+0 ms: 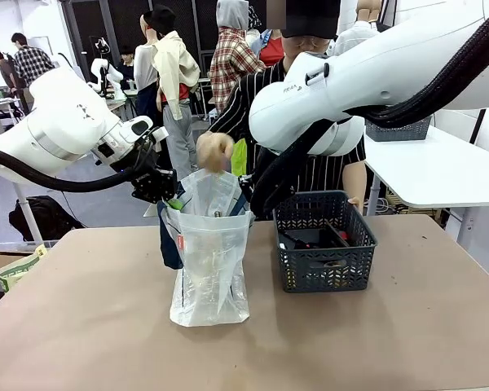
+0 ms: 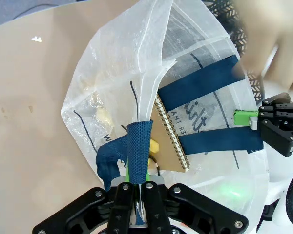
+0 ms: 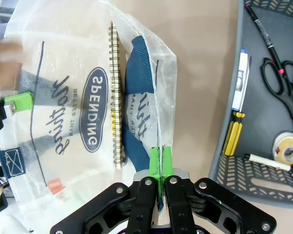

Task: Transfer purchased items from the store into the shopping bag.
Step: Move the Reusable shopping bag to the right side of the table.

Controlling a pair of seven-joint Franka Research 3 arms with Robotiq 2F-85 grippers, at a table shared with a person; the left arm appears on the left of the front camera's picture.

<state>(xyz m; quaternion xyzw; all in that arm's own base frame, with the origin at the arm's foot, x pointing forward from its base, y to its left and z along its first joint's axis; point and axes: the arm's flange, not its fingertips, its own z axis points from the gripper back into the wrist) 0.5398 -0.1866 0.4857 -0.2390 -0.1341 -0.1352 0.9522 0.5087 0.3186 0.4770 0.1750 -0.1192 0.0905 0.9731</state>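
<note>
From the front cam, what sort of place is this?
Likely a robotics lab staged as a shop checkout: a shopping bag and a basket of stationery on a shared table, a person opposite, more white tables behind.

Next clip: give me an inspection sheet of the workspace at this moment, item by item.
surface: tan table, carrying the bag and basket.
job's things: shopping bag upright, mouth spread; spiral notebook inside; grey basket beside it holds scissors, tape roll, pens.
clutter: nothing seen.
grippers: left gripper shut on a blue bag handle; right gripper shut on the opposite rim.
cables: black conduit along each arm, above the table.
surroundings: person in striped top across the table, hand over the bag mouth; white table behind at right.
</note>
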